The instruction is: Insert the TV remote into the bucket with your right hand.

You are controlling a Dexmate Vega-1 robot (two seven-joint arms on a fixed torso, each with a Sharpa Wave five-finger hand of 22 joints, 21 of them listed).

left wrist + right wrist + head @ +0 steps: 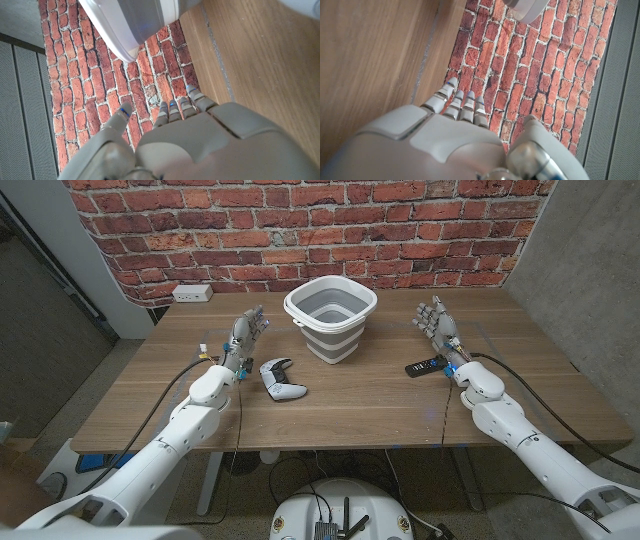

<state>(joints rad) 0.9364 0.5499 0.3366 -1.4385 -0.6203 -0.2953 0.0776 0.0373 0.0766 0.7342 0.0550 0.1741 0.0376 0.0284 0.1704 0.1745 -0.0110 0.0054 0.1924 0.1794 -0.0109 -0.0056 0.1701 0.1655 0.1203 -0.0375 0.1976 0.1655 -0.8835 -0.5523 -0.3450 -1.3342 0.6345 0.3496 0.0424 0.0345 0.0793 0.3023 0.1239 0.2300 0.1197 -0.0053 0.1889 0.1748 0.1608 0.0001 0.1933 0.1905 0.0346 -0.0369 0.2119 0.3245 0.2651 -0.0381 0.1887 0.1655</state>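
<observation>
A black TV remote [424, 366] lies on the wooden table [370, 395], just inside my right hand [438, 330]. That hand stands on its edge with fingers stretched out and apart, holding nothing; its palm shows in the right wrist view [455, 135]. The grey and white collapsible bucket [330, 316] stands upright at the table's middle back, mouth open; a part of it shows in the left wrist view [135, 22] and its rim in the right wrist view [530, 7]. My left hand [243, 338] stands open at the left, seen from the palm side in its wrist view [175, 140].
A white game controller [279, 379] lies between my left hand and the bucket. A white power outlet box [192, 294] sits at the table's back left corner. A red brick wall [320, 230] runs behind the table.
</observation>
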